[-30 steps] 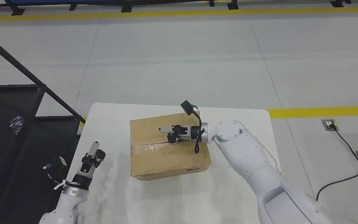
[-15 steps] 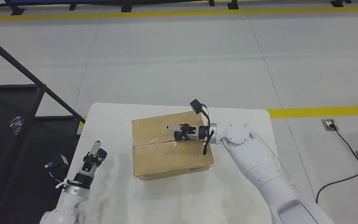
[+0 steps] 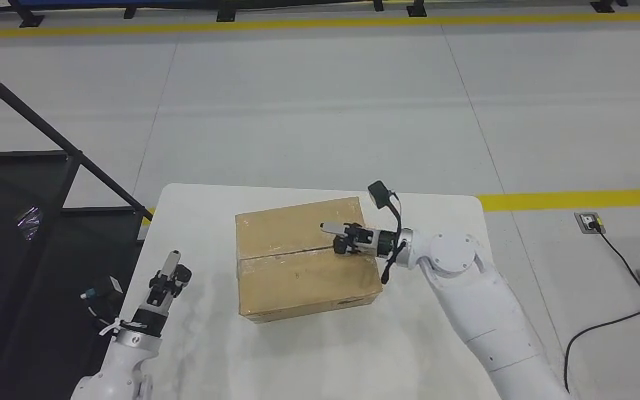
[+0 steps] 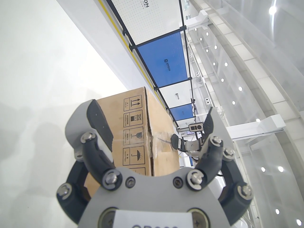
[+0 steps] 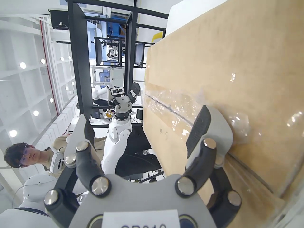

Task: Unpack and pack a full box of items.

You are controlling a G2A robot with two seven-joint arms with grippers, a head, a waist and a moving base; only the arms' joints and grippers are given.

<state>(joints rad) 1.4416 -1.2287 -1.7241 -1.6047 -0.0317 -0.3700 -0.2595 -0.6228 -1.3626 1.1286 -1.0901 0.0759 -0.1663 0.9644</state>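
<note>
Cardboard box stands on the desk. Right pincer gapes wide, one finger against the box's taped seam. Left pincer is spread wide, holding nothing.

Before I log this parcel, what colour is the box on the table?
The box is plain brown cardboard, clearest in the top view.
</note>
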